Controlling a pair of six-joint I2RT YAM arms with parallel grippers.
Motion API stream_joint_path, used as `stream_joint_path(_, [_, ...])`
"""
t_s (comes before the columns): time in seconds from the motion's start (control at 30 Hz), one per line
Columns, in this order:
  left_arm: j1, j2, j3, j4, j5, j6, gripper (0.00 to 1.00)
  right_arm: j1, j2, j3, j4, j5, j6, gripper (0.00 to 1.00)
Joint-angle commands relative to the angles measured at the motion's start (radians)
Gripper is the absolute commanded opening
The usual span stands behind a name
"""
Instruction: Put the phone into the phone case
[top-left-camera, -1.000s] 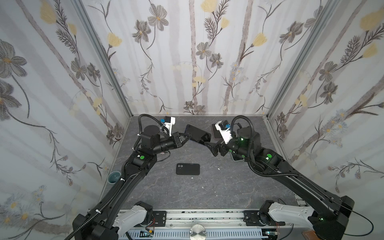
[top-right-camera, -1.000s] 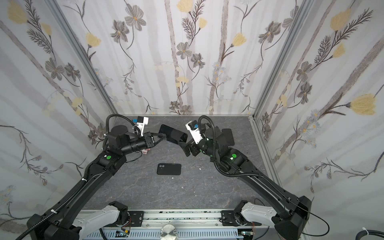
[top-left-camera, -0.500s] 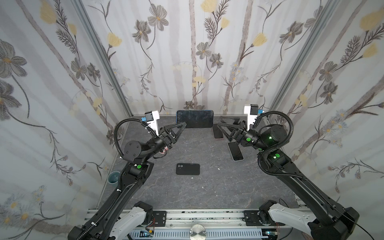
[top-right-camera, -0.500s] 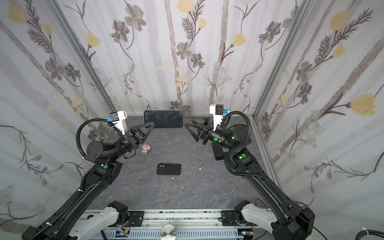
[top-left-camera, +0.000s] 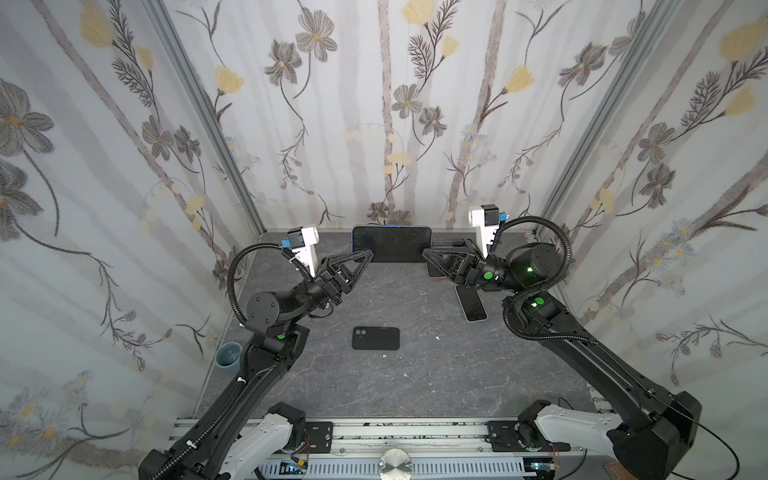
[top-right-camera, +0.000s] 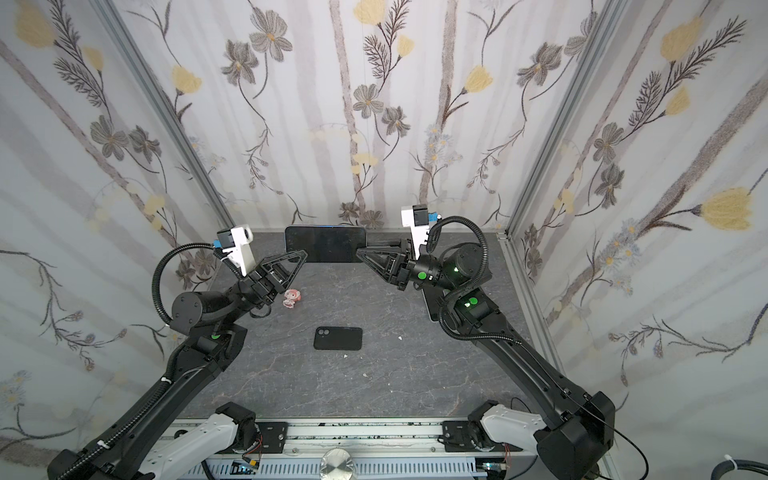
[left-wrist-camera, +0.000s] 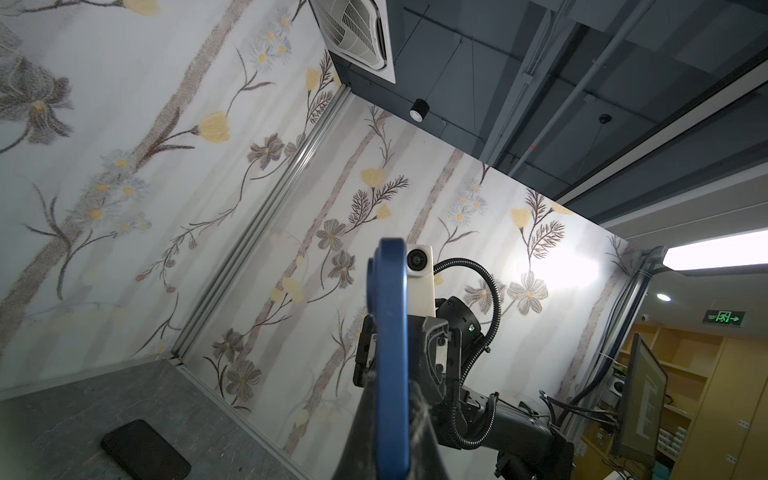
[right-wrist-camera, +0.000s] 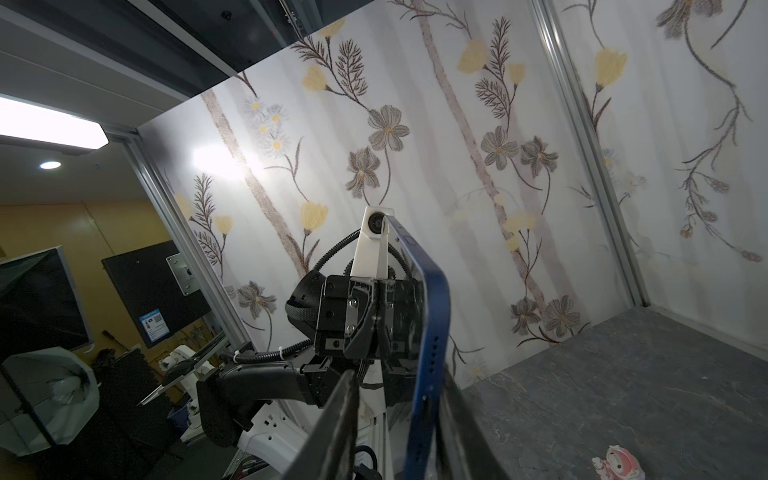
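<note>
The phone (top-left-camera: 390, 244) (top-right-camera: 326, 245) has a blue frame and a dark screen. It hangs level in the air near the back wall, screen toward both top views. My left gripper (top-left-camera: 362, 257) (top-right-camera: 301, 255) is shut on its left end; in the left wrist view both fingers press the blue edge (left-wrist-camera: 390, 353). My right gripper (top-left-camera: 428, 252) (right-wrist-camera: 399, 399) straddles the right end. One finger lies against the phone (right-wrist-camera: 430, 345); a gap stays at the other. The black phone case (top-left-camera: 376, 338) (top-right-camera: 338, 338) lies flat mid-table, below the phone.
A second phone (top-left-camera: 471, 303) lies on the table under the right arm, with a pinkish flat item (top-left-camera: 434, 272) behind it. A small pink toy (top-right-camera: 292, 297) (right-wrist-camera: 617, 461) sits near the left arm. A teal cup (top-left-camera: 228, 354) stands at the table's left edge.
Both arms have risen from low near the table's back. The left gripper lifted the phone and turned it level; the right gripper's jaws have narrowed around the phone's right end.
</note>
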Motion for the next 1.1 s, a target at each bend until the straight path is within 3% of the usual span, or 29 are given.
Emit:
stream_joint_path(0.0, [0.002, 0.005, -0.002, 0.034, 0.005, -0.002, 0.0, 0.013, 0.009, 0.014, 0.083, -0.047, 0.017, 0.28])
stream_joint_path(0.07, [0.002, 0.012, -0.005, 0.034, 0.018, -0.008, 0.0, 0.013, 0.017, 0.018, 0.083, -0.048, 0.018, 0.28])
stream_joint_path(0.17, [0.002, 0.018, -0.006, 0.037, 0.025, -0.011, 0.0, 0.014, 0.025, 0.027, 0.083, -0.058, 0.018, 0.09])
stream_joint_path(0.37, [0.002, 0.008, -0.001, -0.029, -0.004, 0.043, 0.0, 0.01, 0.03, 0.026, 0.054, -0.031, 0.011, 0.0])
stream_joint_path(0.4, [0.002, 0.002, 0.003, -0.061, -0.022, 0.065, 0.06, 0.011, 0.027, 0.023, 0.033, -0.011, 0.007, 0.0])
stream_joint_path(0.43, [0.002, -0.004, 0.01, -0.11, -0.052, 0.1, 0.2, 0.009, 0.024, 0.02, 0.002, 0.022, 0.001, 0.0])
stream_joint_path(0.5, [0.003, -0.023, 0.024, -0.232, -0.133, 0.172, 0.58, 0.007, 0.016, 0.018, -0.068, 0.086, -0.009, 0.0])
stream_joint_path(0.53, [0.003, -0.035, 0.029, -0.301, -0.191, 0.204, 0.71, 0.006, 0.014, 0.015, -0.094, 0.112, -0.017, 0.0])
stream_joint_path(0.63, [0.007, -0.059, 0.035, -0.473, -0.381, 0.282, 0.86, -0.002, -0.001, 0.009, -0.191, 0.215, -0.054, 0.0])
stream_joint_path(0.77, [0.012, -0.059, 0.048, -0.717, -0.689, 0.319, 0.87, -0.002, 0.001, 0.015, -0.425, 0.454, -0.105, 0.0])
stream_joint_path(0.87, [0.02, -0.01, 0.074, -0.917, -0.862, 0.333, 0.87, 0.0, 0.039, 0.014, -0.548, 0.549, -0.079, 0.0])
stream_joint_path(0.97, [0.034, 0.07, 0.086, -1.057, -0.885, 0.352, 0.87, 0.017, 0.087, -0.015, -0.586, 0.567, 0.001, 0.0])
stream_joint_path(1.07, [0.046, 0.123, 0.038, -1.078, -0.781, 0.331, 0.87, 0.055, 0.137, -0.062, -0.55, 0.543, 0.084, 0.0])
